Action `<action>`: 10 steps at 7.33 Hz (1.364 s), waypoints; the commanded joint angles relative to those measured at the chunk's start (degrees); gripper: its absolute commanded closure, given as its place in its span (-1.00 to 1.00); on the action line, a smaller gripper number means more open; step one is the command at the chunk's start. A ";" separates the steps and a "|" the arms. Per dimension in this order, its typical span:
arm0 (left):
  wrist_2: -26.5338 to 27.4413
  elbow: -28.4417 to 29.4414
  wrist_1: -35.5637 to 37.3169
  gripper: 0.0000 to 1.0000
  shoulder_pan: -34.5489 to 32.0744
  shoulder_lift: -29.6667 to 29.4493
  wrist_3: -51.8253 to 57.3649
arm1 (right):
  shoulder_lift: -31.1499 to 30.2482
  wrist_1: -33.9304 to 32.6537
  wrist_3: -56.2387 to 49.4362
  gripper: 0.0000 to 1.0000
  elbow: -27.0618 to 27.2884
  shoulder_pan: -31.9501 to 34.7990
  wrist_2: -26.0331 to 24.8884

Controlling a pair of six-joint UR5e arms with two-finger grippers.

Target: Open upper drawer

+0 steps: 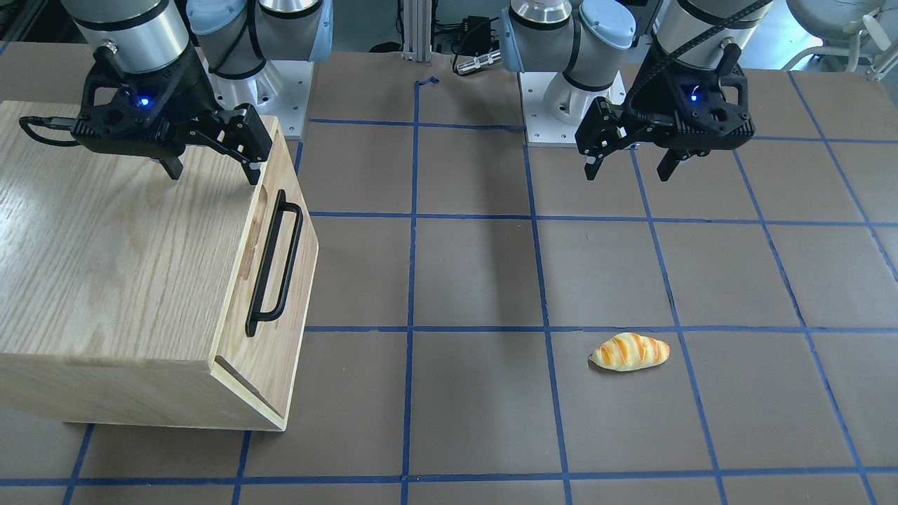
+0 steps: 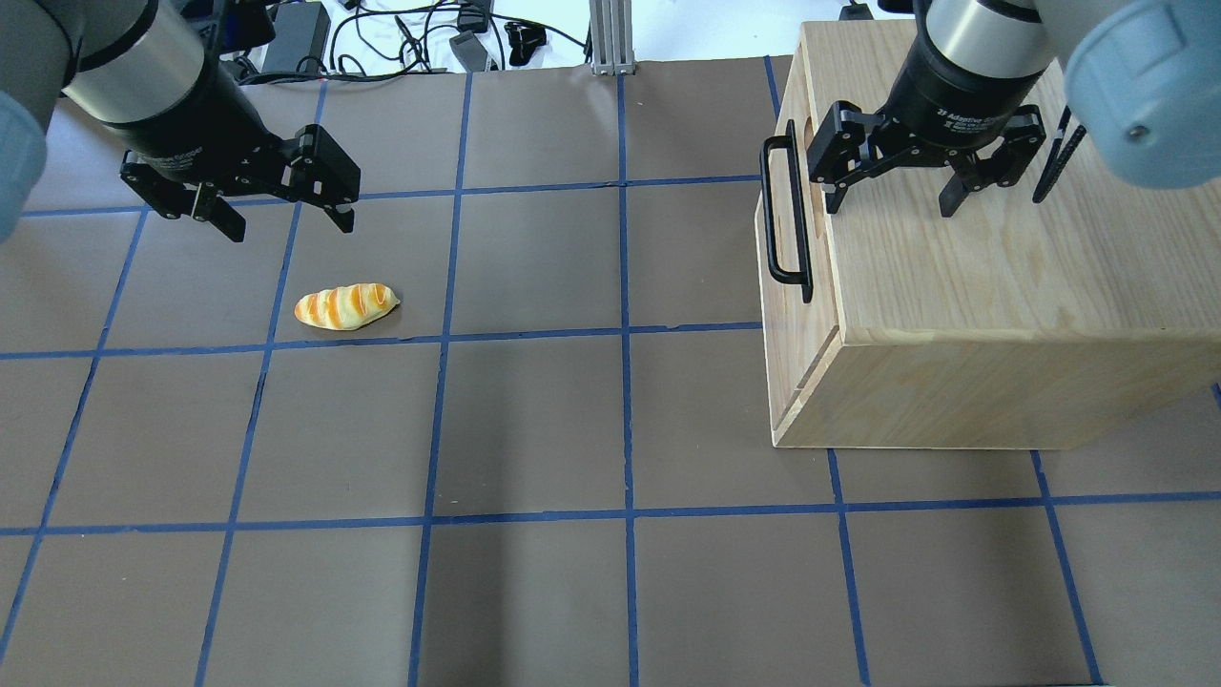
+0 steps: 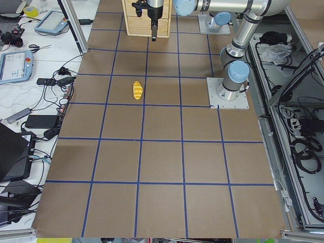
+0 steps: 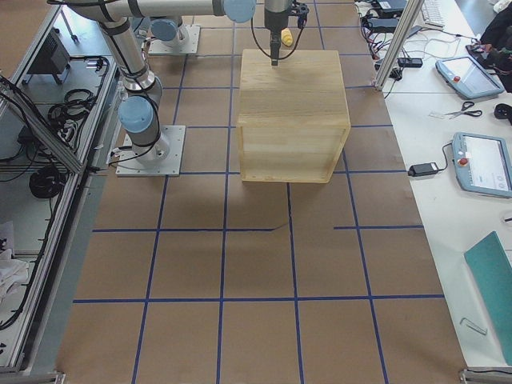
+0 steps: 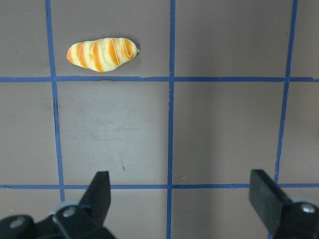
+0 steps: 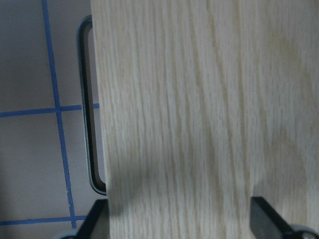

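The upper drawer (image 1: 272, 261) is the pale plank front of the oak cabinet (image 1: 119, 245), with a long black bar handle (image 1: 291, 252). It sits flush with the cabinet. In the overhead view the drawer front (image 2: 792, 229) and handle (image 2: 771, 229) face the table's middle. My right gripper (image 2: 890, 203) is open and empty, pointing down above the cabinet top just behind the handle edge; it also shows in the front view (image 1: 210, 172). Its wrist view shows the cabinet top (image 6: 199, 124) and the handle (image 6: 89, 139). My left gripper (image 2: 289, 224) is open and empty above the table.
A toy bread roll (image 2: 345, 306) lies on the brown table below my left gripper, also in the left wrist view (image 5: 102, 54). Blue tape lines (image 2: 625, 334) grid the table. Cables and power bricks (image 2: 458, 38) lie past the far edge.
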 commanded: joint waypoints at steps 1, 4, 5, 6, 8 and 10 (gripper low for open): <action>-0.37 -0.27 2.07 -1.00 0.24 -1.36 -0.52 | 0.00 0.00 0.00 -1.00 0.00 0.00 -0.02; -0.28 -0.72 3.23 -1.00 0.16 -1.64 -0.44 | 0.00 0.00 0.00 -1.00 0.00 0.00 -0.02; -0.37 -0.81 3.75 -1.00 0.42 -1.81 -0.52 | 0.00 0.00 0.00 -1.00 0.00 0.00 -0.02; -0.28 -0.81 3.85 -1.00 0.77 -2.34 -0.35 | 0.00 0.00 0.00 -1.00 0.00 0.00 -0.02; -0.28 -0.72 3.85 -1.00 1.91 -3.39 0.71 | 0.00 0.00 0.00 -1.00 0.00 0.00 -0.02; -7.43 -0.46 4.20 -1.00 1.57 -5.23 -0.69 | 0.00 0.00 0.00 -1.00 0.00 0.00 0.07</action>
